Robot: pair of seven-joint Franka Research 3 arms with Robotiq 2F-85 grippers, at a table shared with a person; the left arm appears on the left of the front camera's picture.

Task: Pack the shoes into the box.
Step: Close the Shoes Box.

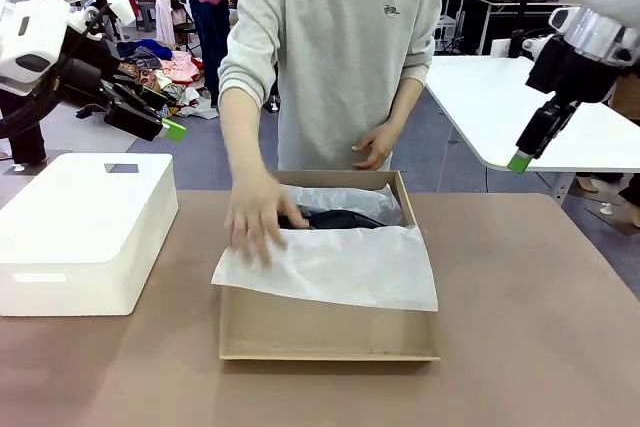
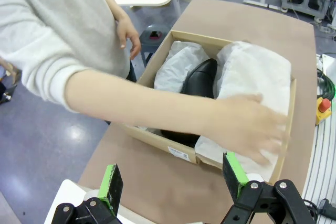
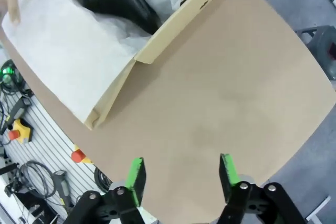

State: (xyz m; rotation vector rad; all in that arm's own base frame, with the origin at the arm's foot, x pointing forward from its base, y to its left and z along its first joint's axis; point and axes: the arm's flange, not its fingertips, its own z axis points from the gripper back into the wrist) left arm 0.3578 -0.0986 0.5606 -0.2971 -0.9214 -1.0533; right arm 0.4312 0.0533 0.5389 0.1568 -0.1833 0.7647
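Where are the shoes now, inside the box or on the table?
Inside: one black shoe lies in the box, partly under tissue paper. The other: cannot tell.

Bright, even light; soft shadows; hand [image 1: 255, 215] motion-blurred; wrist views fisheye-bent.

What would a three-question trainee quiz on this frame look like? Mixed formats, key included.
1. True or false: a black shoe lies inside the box.
2. What is pressing on the tissue paper? A) the fingers of one arm B) the person's hand C) the white block
3. Short answer: what do the left gripper and right gripper hold?

Key: 1 true. 2 B. 3 nothing; both sets of fingers stand apart, clear of the box.
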